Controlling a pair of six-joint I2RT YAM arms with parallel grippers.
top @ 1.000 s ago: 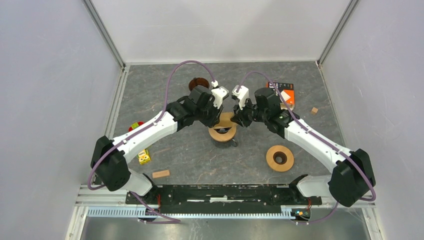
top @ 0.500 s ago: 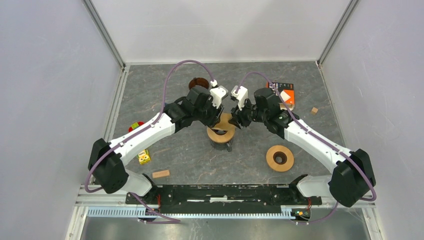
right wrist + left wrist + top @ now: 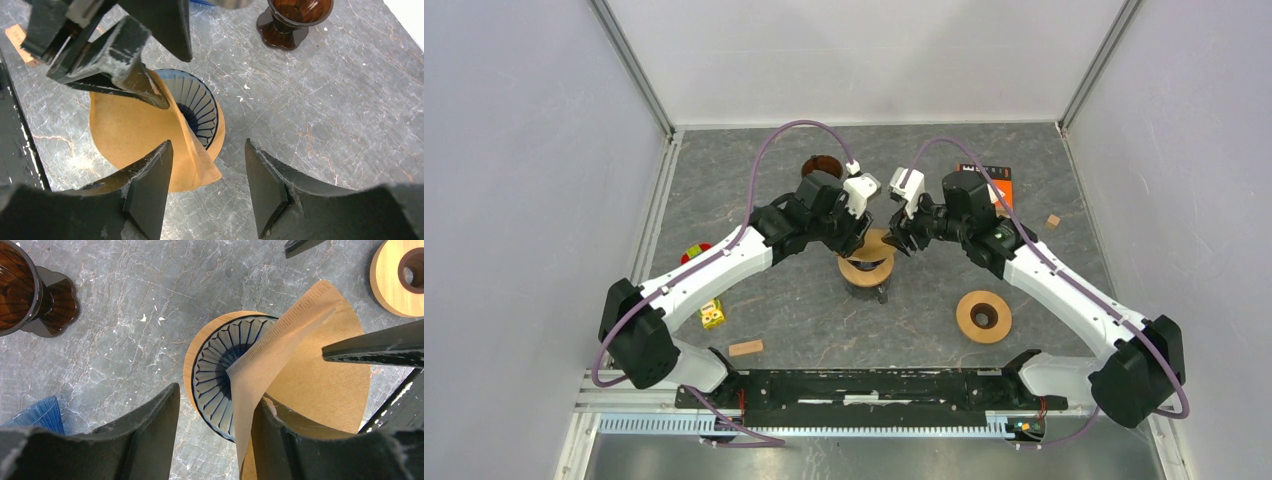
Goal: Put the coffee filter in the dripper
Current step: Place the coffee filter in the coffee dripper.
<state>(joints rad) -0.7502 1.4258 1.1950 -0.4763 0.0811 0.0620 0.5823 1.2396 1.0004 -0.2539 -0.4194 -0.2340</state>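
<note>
The blue ribbed dripper (image 3: 217, 370) stands on a wooden ring at the table's middle (image 3: 868, 270). The brown paper coffee filter (image 3: 310, 375) leans across it. One folded edge dips into the cone and the rest fans out over the rim (image 3: 135, 130). My left gripper (image 3: 215, 435) hangs open just above the dripper, and the filter's edge rests against the inner face of its right finger (image 3: 280, 440). My right gripper (image 3: 207, 185) is open too, with the filter's seam corner (image 3: 207, 167) lying loose between its fingers. Both grippers (image 3: 856, 232) (image 3: 902, 238) meet over the dripper.
A dark brown dripper (image 3: 821, 167) stands at the back. A spare wooden ring (image 3: 983, 316) lies front right and an orange-black box (image 3: 994, 186) back right. A blue ribbed piece (image 3: 45, 412) sits under my left arm. A wooden block (image 3: 745, 348) and a yellow cube (image 3: 712, 314) lie front left.
Both grippers have opened wider and let go of the filter, which now rests on the dripper. The right arm has risen slightly.
</note>
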